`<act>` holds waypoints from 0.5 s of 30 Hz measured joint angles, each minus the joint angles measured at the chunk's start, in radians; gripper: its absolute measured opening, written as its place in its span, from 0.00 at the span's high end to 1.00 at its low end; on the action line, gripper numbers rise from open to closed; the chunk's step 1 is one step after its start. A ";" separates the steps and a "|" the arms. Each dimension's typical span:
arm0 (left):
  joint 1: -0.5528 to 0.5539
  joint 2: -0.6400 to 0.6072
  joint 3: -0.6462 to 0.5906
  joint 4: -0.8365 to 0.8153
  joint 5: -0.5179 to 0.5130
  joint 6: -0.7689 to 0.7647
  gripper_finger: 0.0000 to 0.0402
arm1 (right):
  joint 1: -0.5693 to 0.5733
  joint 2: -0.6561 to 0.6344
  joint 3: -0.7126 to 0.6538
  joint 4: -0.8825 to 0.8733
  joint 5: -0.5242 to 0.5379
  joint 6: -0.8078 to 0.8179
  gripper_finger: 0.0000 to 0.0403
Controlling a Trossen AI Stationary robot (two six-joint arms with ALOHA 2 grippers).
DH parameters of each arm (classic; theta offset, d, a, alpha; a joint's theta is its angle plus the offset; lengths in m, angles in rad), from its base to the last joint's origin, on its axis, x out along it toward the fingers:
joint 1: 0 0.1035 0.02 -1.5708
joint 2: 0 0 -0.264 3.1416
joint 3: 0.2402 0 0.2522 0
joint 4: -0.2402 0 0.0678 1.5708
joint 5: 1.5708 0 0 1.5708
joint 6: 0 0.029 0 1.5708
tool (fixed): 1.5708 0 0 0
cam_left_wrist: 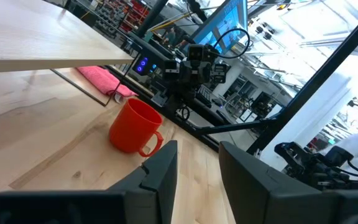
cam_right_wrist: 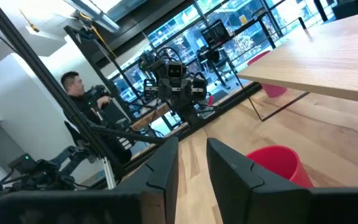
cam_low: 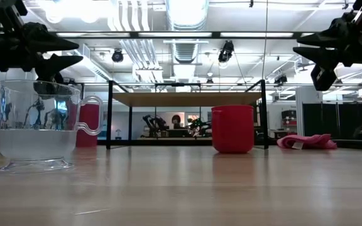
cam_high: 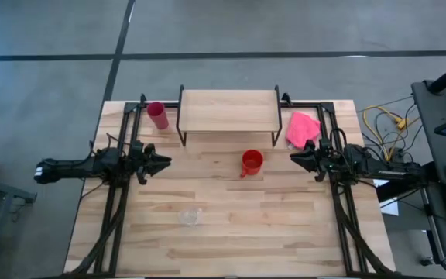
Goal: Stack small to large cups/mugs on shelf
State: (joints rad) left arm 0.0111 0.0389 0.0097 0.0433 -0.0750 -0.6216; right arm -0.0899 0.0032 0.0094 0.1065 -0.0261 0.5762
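The shelf (cam_high: 227, 111), a wooden plank on thin black legs, stands at the table's far middle with nothing on it. The magenta tumbler (cam_high: 157, 115) stands upright on the table left of it. The red mug (cam_high: 252, 163) stands in front of the shelf's right end, handle toward the near left. The clear glass (cam_high: 190, 216) stands nearer the front; it also shows in the low view (cam_low: 36, 129). My left gripper (cam_high: 166, 162) hovers open at the left, pointing right toward the mug (cam_left_wrist: 135, 126). My right gripper (cam_high: 293, 158) hovers open at the right, pointing left, the mug (cam_right_wrist: 278, 163) just ahead.
A pink cloth (cam_high: 302, 128) lies crumpled right of the shelf, just beyond my right gripper. Black frame rails run along both table sides. A person (cam_right_wrist: 79, 87) sits beyond the table's left side. Bare tabletop lies between the grippers and at the front.
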 joint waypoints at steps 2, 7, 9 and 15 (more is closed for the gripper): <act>0.000 0.000 0.000 0.000 0.000 0.000 0.74 | 0.000 0.000 0.000 0.000 0.000 0.000 0.81; 0.000 0.000 0.000 0.000 0.000 0.000 0.74 | 0.000 0.000 0.000 0.000 0.000 0.000 0.82; 0.000 0.000 0.000 0.000 0.000 0.000 0.74 | 0.000 0.000 0.000 0.007 0.000 0.000 0.81; 0.000 0.000 0.000 0.000 -0.002 0.000 0.74 | -0.002 0.000 0.000 0.012 0.001 0.007 0.80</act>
State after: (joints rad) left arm 0.0111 0.0389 0.0097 0.0436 -0.0769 -0.6216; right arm -0.0917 0.0029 0.0096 0.1184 -0.0255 0.5832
